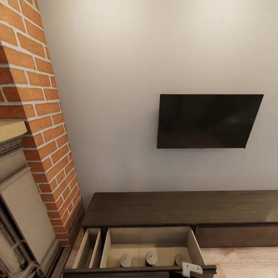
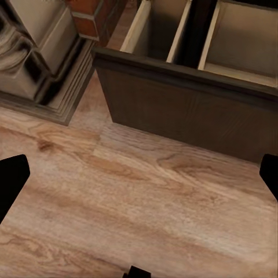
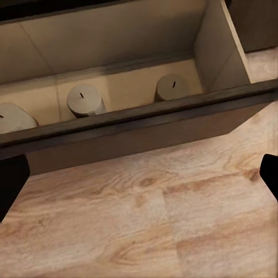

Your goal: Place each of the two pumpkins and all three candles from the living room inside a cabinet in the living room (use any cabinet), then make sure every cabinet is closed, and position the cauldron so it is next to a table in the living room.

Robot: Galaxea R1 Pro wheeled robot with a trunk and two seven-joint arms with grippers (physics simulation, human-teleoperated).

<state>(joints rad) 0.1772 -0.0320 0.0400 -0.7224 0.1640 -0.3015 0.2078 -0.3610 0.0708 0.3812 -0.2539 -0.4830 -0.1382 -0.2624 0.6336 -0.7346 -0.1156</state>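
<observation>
The dark brown cabinet (image 1: 170,208) stands under the wall TV with its left drawer (image 1: 150,241) pulled out. Three beige candles stand upright in a row inside it (image 1: 125,260) (image 1: 151,258) (image 1: 179,258); the right wrist view shows them too (image 3: 14,117) (image 3: 86,99) (image 3: 172,87). My right gripper (image 3: 139,179) hangs open over the floor just in front of the drawer front (image 3: 139,130), holding nothing. My left gripper (image 2: 139,179) is open above the floor before the drawer's left end (image 2: 185,104). The pumpkins, cauldron and table are out of view.
A brick fireplace (image 1: 34,116) with a stone surround (image 2: 40,52) stands close on the left of the cabinet. A black TV (image 1: 208,120) hangs on the white wall. Light wood floor (image 3: 150,226) lies in front of the drawer. A narrow side compartment (image 1: 88,249) adjoins the candles' compartment.
</observation>
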